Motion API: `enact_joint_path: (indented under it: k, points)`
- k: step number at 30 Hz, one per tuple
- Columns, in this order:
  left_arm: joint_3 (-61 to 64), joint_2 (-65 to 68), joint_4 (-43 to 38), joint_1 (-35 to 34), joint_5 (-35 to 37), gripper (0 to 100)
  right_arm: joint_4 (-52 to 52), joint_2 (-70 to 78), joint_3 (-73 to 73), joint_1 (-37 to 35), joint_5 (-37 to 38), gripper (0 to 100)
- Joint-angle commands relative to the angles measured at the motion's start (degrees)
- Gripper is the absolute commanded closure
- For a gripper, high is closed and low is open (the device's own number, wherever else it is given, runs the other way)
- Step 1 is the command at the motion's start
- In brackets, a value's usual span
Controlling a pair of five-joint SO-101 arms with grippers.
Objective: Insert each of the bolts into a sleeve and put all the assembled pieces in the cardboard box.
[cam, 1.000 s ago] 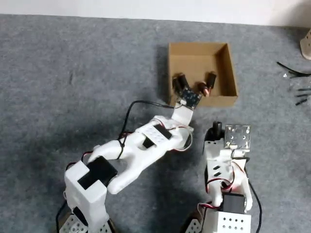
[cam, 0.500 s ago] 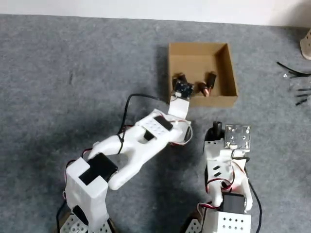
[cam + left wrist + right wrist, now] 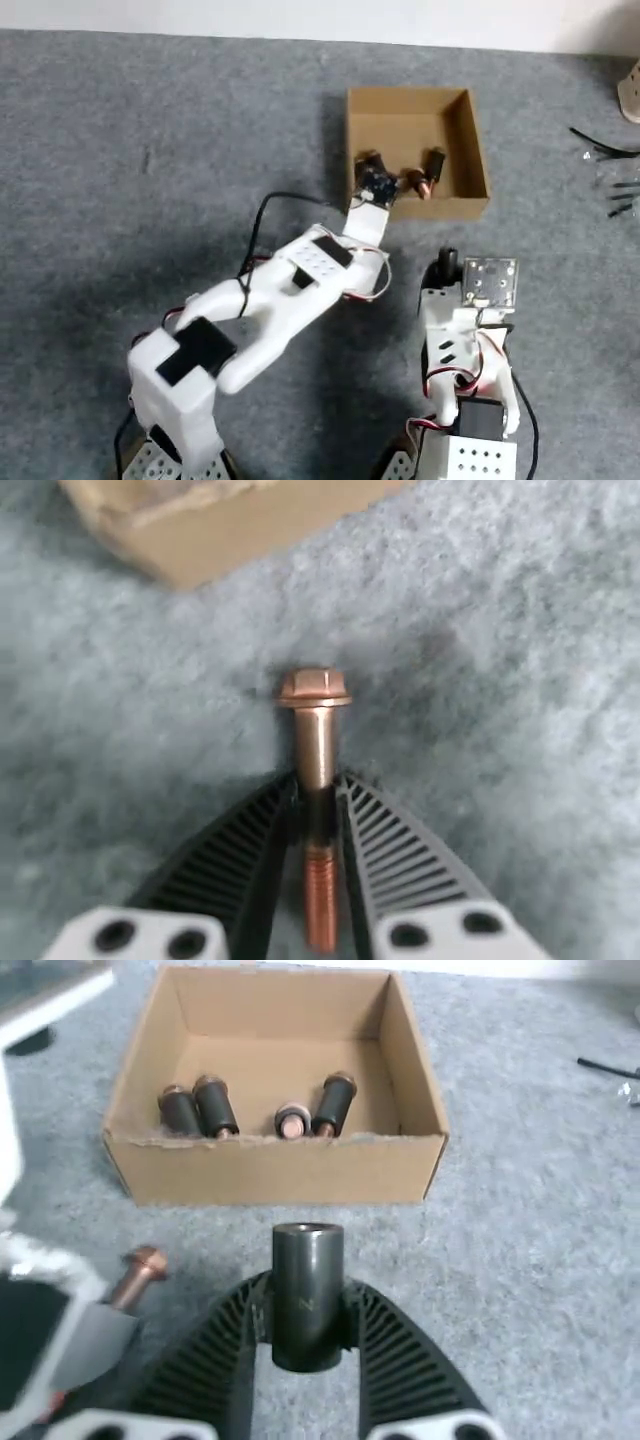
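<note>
I saw left tool clamped on copper hex-flange bolt, frame centre. Right tool gripped dark cylindrical metal sleeve, lower centre, below brown cardboard box holding four assembled pieces.

This looks like a small robotics lab or hobby workshop. The table is covered in coarse grey felt-like fabric and ends at a plain white strip along its far edge. The left arm and right arm have white plastic shells, with bare servo wires looping outside them. The goods are hardware: a copper bolt, a dark metal sleeve and a plain cardboard box. Thin black odds and ends lie loose near the right edge.
</note>
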Motion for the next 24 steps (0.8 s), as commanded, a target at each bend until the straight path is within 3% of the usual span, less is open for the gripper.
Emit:
enact_joint_path:
  k: [1,8,14,20,24]
  points:
    - [4.7,-13.58,0.26,-2.86,-0.44,100,-2.33,-0.66,0.92,-0.66,0.09,99.4]
    - [22.64,-38.02,-15.91,-6.9,-0.62,100,-2.33,-0.66,1.1,-11.21,5.19,99.4]
    - [37.23,-56.22,-29.54,-3.12,-8.79,100,-8.75,-0.66,2.24,-15.87,5.19,99.4]
    - [50.07,-69.93,-53.27,-1.27,-9.14,100,-19.82,-0.66,6.02,-16.04,5.19,99.4]
    - [55.34,-75.21,-64.0,1.19,-9.05,100,-20.62,-0.57,6.99,-19.3,5.54,99.4]
